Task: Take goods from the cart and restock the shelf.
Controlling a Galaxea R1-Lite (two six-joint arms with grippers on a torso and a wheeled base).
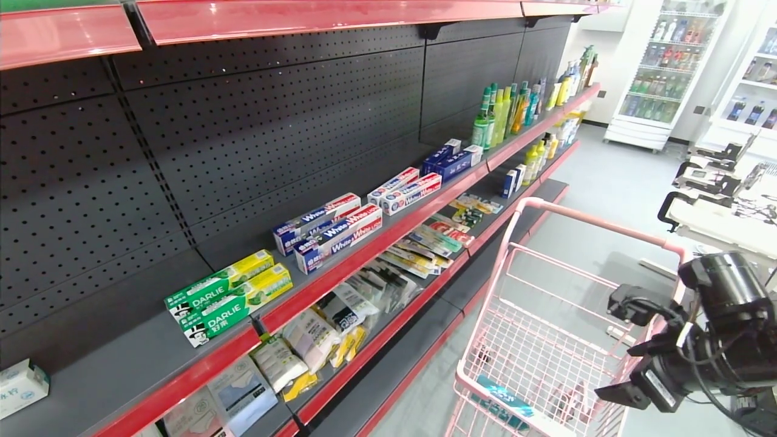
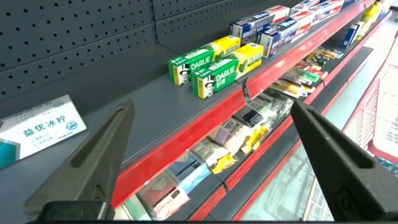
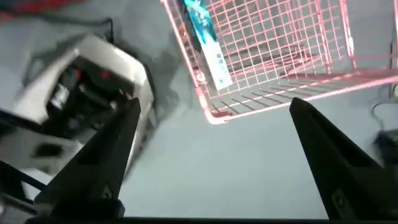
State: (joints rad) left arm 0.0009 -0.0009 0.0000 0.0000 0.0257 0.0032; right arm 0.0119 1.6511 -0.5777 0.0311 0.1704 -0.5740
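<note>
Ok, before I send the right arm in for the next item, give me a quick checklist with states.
1. Right gripper open and empty: ok.
2. Left gripper open and empty: ok.
3. Goods in the cart: ok, a teal box lies inside.
4. Right gripper lined up over the teal box: not ok, it faces bare floor outside the cart's rim.
5. Free room on the shelf: ok, bare stretch beside the green toothpaste boxes.
6. More goods in the cart: cannot tell.

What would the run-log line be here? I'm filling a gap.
left gripper open, facing shelf | right gripper open, near cart | teal box in cart | nothing held
</note>
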